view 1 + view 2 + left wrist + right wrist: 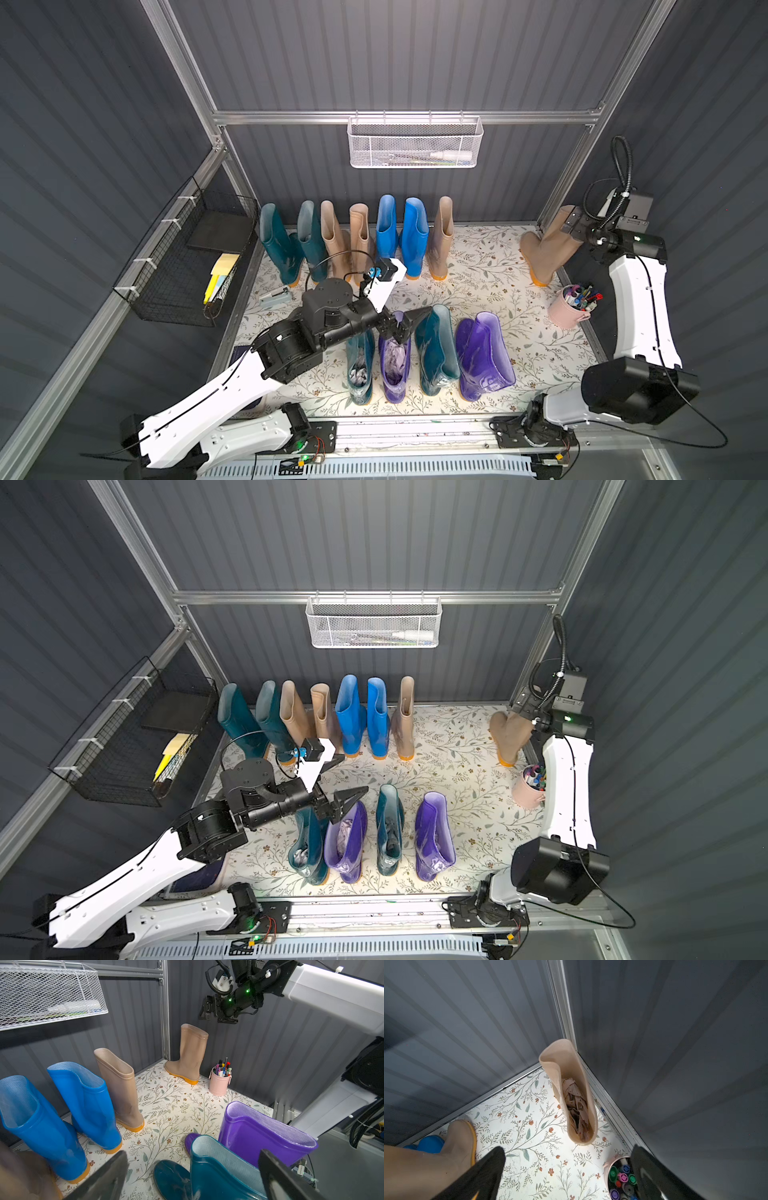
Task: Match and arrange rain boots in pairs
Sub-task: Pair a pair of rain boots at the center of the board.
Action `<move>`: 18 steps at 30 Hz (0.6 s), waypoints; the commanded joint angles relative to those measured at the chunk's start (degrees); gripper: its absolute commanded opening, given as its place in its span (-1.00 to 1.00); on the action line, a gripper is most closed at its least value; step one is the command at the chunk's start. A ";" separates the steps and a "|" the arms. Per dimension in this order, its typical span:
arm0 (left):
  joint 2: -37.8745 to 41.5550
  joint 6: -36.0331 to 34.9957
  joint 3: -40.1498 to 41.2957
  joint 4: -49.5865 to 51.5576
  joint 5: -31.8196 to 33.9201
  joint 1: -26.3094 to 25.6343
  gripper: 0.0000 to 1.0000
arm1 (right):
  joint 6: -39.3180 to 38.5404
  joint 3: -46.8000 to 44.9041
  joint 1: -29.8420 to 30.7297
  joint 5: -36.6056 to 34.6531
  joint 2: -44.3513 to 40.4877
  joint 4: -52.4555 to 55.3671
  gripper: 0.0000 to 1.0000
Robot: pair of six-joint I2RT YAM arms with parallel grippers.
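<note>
Floral mat — rain boots, pink pen cup.

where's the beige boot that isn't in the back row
In both top views the lone beige boot stands upright in the far right corner, with the pink pen cup its nearest neighbour.

Bright floor; dim walls; sheen on rain boots; wide-angle distortion; blurred wrist-view foreground

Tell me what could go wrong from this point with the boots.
1. The right gripper hangs open above the lone beige boot in the corner; the pink pen cup stands close beside it and could get knocked over.
2. The front row alternates teal, purple, teal, purple, close together; the left gripper, open above it, might topple a neighbour.
</note>
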State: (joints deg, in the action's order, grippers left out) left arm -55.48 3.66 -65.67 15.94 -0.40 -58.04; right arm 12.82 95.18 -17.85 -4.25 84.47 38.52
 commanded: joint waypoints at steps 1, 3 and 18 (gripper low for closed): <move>0.51 0.94 1.29 -0.83 0.01 -0.17 0.99 | -1.03 -1.33 -0.61 0.81 0.84 -1.77 0.98; 0.15 0.61 1.03 -0.40 0.01 -0.06 0.99 | -1.39 -1.95 -0.68 1.08 0.51 -2.86 0.98; -6.49 0.33 -4.28 0.91 -1.08 -0.05 0.99 | -5.33 -19.25 -1.38 2.50 -2.62 -22.17 0.98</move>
State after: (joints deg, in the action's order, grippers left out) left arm -61.36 3.64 -67.18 16.56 -0.62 -58.04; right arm 9.76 76.90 -18.70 -2.68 80.93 23.09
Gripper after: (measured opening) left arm 0.994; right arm 0.990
